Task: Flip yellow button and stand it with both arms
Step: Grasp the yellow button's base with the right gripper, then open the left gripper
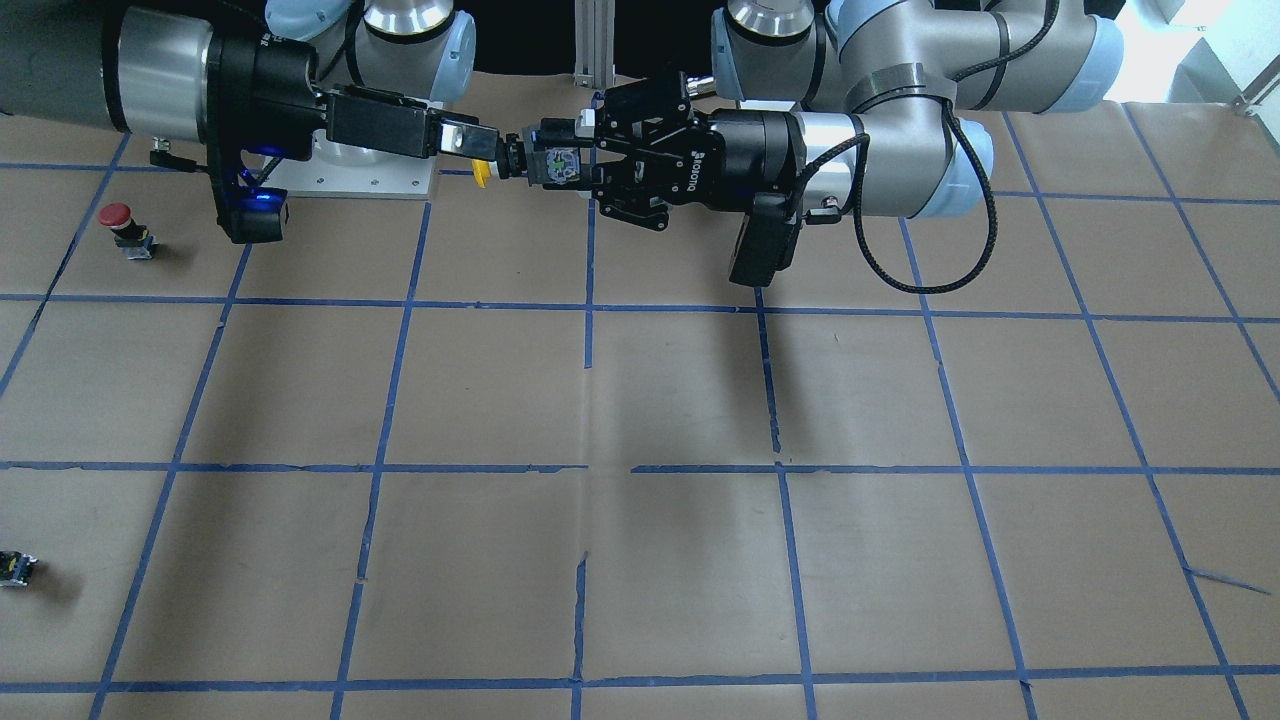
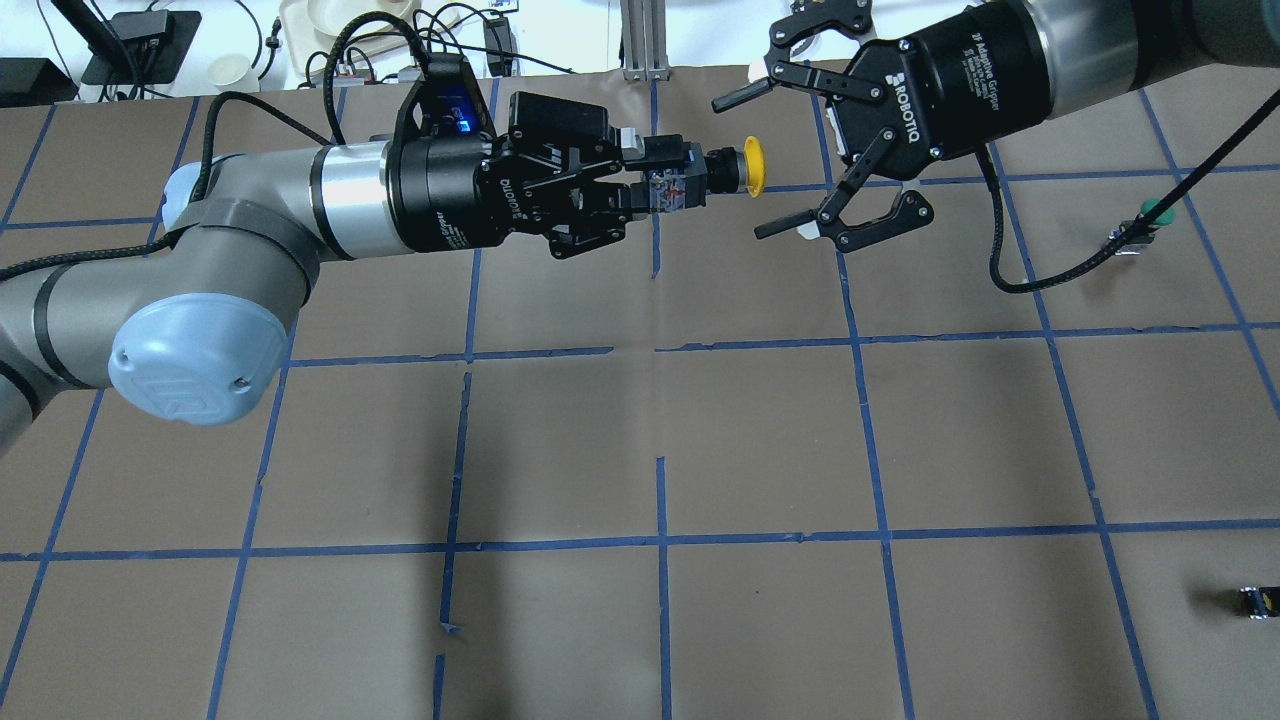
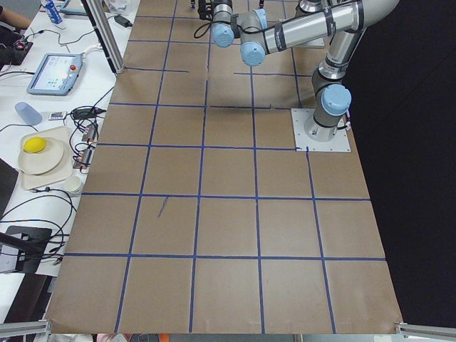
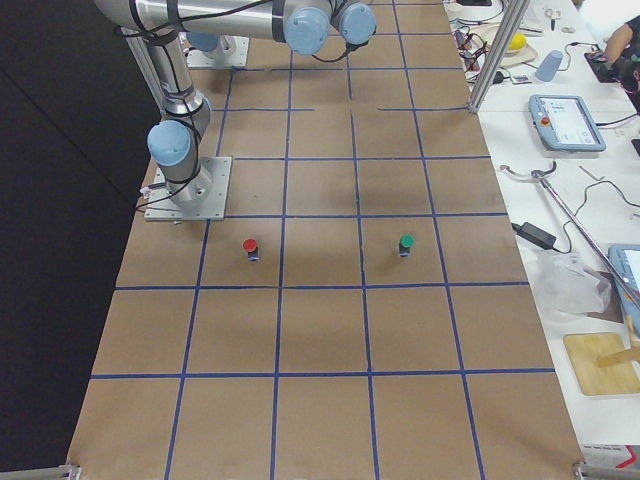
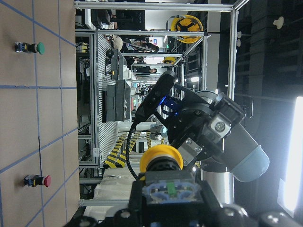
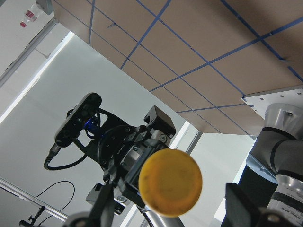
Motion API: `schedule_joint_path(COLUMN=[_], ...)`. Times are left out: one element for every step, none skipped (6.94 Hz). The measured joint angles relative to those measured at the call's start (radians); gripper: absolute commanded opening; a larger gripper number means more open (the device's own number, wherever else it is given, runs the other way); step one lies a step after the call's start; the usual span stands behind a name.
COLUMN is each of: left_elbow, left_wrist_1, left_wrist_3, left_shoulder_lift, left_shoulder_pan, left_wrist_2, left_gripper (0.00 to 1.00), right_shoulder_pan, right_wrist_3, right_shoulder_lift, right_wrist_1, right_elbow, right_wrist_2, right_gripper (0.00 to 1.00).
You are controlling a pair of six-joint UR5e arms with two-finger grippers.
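Yellow button (image 2: 730, 170) held in the air between the two grippers, above the far part of the table (image 2: 760, 440).

The button's black body is clamped by the left gripper (image 2: 672, 180). It is held level, with the cap turned toward the right gripper (image 2: 752, 166). The right gripper's jaws are spread wide, and the cap lies between its fingertips (image 2: 733, 100). Contact with the cap cannot be judged. From the front, the right gripper is seen edge-on and most of the cap is hidden behind a finger. Both side views cut the grippers off at the top edge. A red-capped button (image 1: 118, 218) and a green-capped button (image 2: 1155, 212) are noted on the table, well apart.
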Motion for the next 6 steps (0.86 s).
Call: schedule_joint_path(left_elbow=[-0.001,-0.003,-0.005,-0.005,-0.005,-0.004], left_wrist_1=[0.008,0.012,0.014,0.015,0.015,0.015], left_wrist_3=[-0.001,-0.002,0.000,0.000,-0.007,-0.020], left_shoulder_lift=[0.000,0.000,0.000,0.000,-0.001,0.000], left_shoulder_pan=[0.000,0.000,0.000,0.000,-0.001,-0.001], left_wrist_2=[-0.007,-0.010,-0.013,-0.013,-0.013,-0.009], left_gripper=[0.10,0.10,0.12,0.51,0.99,1.00], right_shoulder_pan=[0.000,0.000,0.000,0.001,0.001,0.000], right_wrist_3=[0.000,0.000,0.001,0.002,0.004,0.005], right_shoulder_lift=[0.000,0.000,0.000,0.000,0.001,0.001], right_wrist_1=[0.003,0.006,0.009,0.009,0.010,0.007], right_elbow=[0.000,0.000,0.000,0.000,0.000,-0.001], right_wrist_2=[-0.004,-0.006,-0.009,-0.009,-0.008,-0.006], right_gripper=[0.27,0.27,0.27,0.27,0.27,0.27])
